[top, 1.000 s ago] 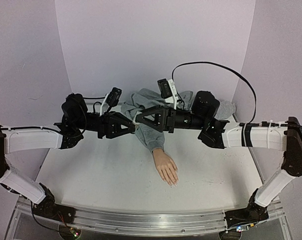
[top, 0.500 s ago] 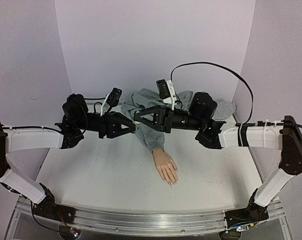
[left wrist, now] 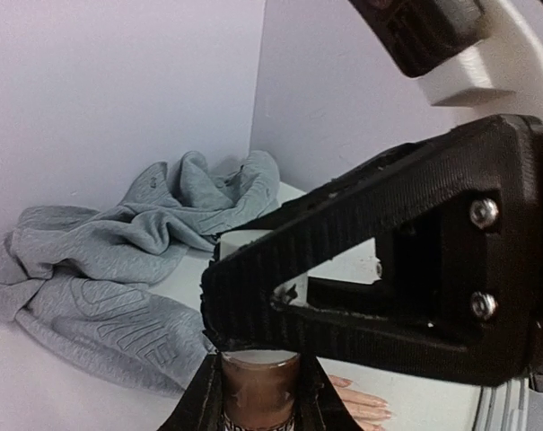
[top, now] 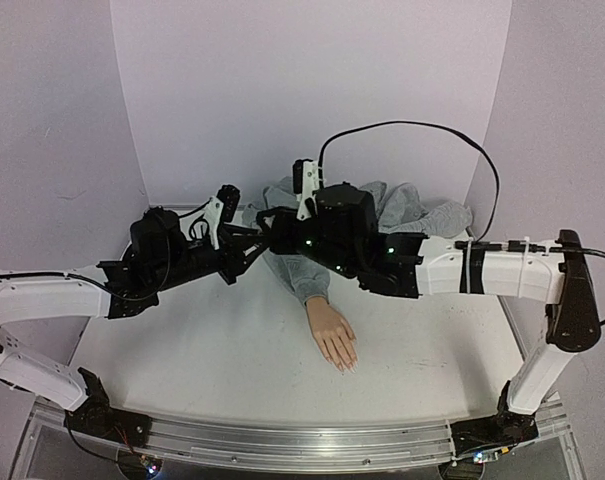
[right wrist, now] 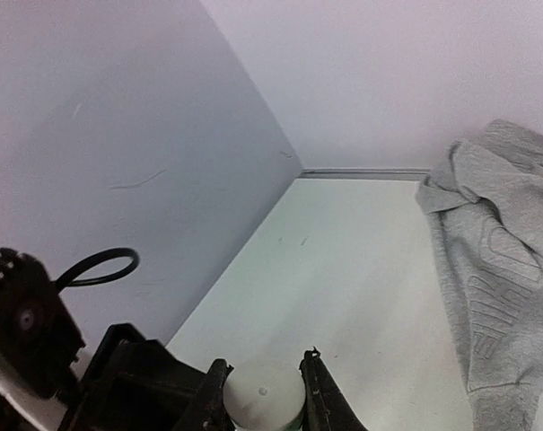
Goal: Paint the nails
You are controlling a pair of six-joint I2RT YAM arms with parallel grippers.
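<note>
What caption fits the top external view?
Above the grey sweatshirt, the left gripper meets the right gripper; the mannequin hand lies on the table.

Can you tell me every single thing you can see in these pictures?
mannequin hand: one, flesh-coloured, lying on the table near the middle.
nails: pale, at its fingertips; too small to count.
sweatshirt: one, grey, heaped at the back, a sleeve leading to the hand.
bottle: one, brownish, between the left fingers.
cap: one, white and round, between the right fingers.
table: one, white.
cable: one, black, looping above the right arm.
left end effector: black, shut on the bottle.
right end effector: black, shut on the cap.
left arm and right arm: white and black, reaching in from either side.
</note>
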